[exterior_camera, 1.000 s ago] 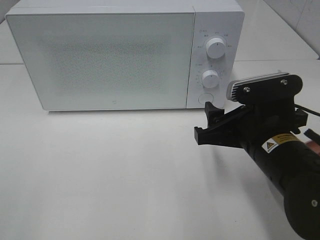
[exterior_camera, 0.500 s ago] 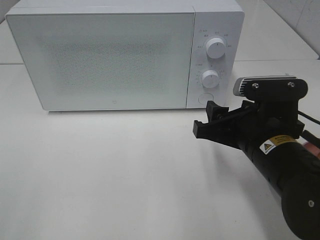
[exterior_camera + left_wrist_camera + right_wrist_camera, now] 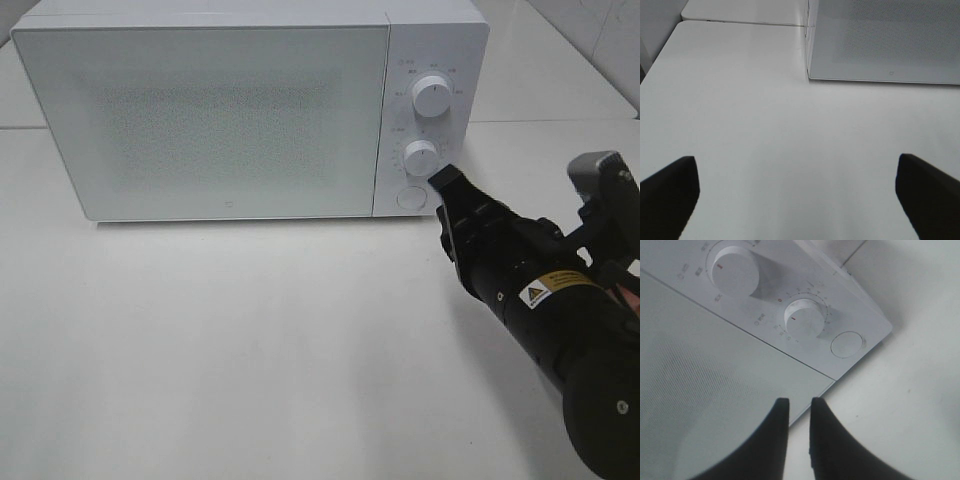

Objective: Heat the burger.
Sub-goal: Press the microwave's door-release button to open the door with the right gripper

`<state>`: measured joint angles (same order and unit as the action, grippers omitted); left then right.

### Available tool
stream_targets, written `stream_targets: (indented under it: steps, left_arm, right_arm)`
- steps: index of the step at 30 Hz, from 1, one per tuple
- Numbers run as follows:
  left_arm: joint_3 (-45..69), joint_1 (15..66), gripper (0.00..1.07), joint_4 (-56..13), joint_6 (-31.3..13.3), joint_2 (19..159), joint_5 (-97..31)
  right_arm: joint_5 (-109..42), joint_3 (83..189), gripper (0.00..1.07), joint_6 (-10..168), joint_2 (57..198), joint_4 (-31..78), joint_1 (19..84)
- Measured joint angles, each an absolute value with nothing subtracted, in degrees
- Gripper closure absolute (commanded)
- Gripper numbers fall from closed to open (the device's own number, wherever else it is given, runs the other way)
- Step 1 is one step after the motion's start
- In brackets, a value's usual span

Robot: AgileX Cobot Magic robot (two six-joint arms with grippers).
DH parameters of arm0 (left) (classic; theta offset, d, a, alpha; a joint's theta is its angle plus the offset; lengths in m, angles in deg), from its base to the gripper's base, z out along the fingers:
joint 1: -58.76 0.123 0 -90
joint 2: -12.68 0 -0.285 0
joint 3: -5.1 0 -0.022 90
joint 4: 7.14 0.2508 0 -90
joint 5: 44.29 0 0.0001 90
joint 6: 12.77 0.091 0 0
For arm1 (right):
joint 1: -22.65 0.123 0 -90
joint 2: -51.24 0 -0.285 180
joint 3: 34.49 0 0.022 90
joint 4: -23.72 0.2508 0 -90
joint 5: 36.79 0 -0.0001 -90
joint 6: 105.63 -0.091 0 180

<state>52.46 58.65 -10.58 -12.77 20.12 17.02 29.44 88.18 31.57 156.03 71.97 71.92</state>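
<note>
The burger is not in view in any frame. The white microwave [image 3: 230, 110] stands at the back of the table with its door closed; the door also shows in the left wrist view [image 3: 885, 40]. My right gripper [image 3: 443, 178] is rolled on its side, with its tips just below and right of the lower knob [image 3: 421, 156]. In the right wrist view the gripper [image 3: 797, 405] has its fingers almost together and holds nothing. It points at the door's edge below the lower knob [image 3: 803, 320]. My left gripper [image 3: 797, 175] is open and empty above the bare table.
The control panel has an upper knob [image 3: 431, 94] and a round button [image 3: 410, 197] under the lower knob; both show in the right wrist view, knob [image 3: 734, 269] and button [image 3: 847, 345]. The white table [image 3: 220, 340] stretches in front of the microwave.
My right gripper has rolled about a quarter turn and moved up and right, from in front of the round button to beside the lower knob. The microwave stays closed.
</note>
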Motion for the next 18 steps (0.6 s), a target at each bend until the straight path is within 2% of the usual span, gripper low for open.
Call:
stream_targets:
  steps: [2,3,4,18]
  left_arm:
    - [52.5,58.6,0.07,-10.6,-12.8,20.1,17.0]
    - [52.5,58.6,0.07,-10.6,-12.8,20.1,17.0]
    - [52.5,58.6,0.07,-10.6,-12.8,20.1,17.0]
    - [52.5,58.6,0.07,-10.6,-12.8,20.1,17.0]
  right_arm:
    - [29.4,88.2,1.01,28.2,156.0,72.0,71.9]
    - [29.3,88.2,1.06,23.0,156.0,72.0,71.9]
    - [29.0,88.2,1.07,18.1,156.0,72.0,71.9]
    - [25.6,88.9,1.07,0.4,160.1,71.9,70.9]
